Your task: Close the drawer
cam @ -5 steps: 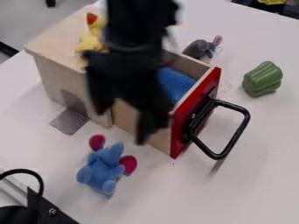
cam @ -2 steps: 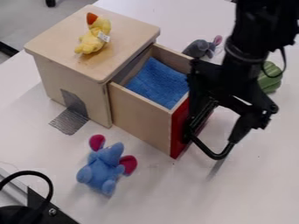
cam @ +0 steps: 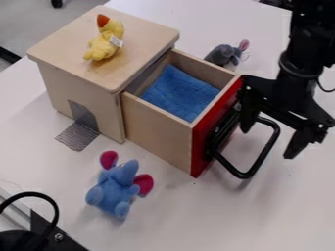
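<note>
Drawer (cam: 157,130): one, pulled well out of its wooden cabinet (cam: 62,90), blue cloth (cam: 180,93) inside. Closing: not done; the whole push inward remains, by my reckoning. Claw (cam: 267,143): one, black, spread open, holding nothing, beside the drawer's black handle (cam: 264,153); contact, cannot tell. Worktop (cam: 196,215): white; blue plush toy (cam: 118,188) before the drawer, grey one (cam: 223,55) behind. Cabinet top: yellow plush duck (cam: 103,46). Room: grey floor (cam: 33,24) beyond.
</note>
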Controlling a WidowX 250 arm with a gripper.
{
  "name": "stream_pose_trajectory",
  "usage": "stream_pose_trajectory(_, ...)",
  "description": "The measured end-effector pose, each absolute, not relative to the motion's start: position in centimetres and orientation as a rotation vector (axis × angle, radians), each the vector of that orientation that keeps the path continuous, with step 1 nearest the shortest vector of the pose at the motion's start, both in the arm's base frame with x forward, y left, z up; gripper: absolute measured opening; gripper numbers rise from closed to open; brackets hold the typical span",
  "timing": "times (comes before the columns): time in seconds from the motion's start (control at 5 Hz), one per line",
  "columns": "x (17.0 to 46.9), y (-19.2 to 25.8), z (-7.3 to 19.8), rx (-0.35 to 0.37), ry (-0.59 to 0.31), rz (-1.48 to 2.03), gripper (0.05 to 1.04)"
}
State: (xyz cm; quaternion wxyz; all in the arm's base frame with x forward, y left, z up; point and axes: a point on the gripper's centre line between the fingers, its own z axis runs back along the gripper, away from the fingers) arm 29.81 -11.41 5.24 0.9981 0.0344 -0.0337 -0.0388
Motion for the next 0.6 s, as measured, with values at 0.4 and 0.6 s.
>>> stream_pose_trajectory(0.4, 32.4, -13.0, 2.4, 0.062, -0.090, -0.047, 0.962)
stream_pose_trajectory(0.6, 32.4, -12.9, 0.4, 0.078, -0.061, -0.060, 0.692)
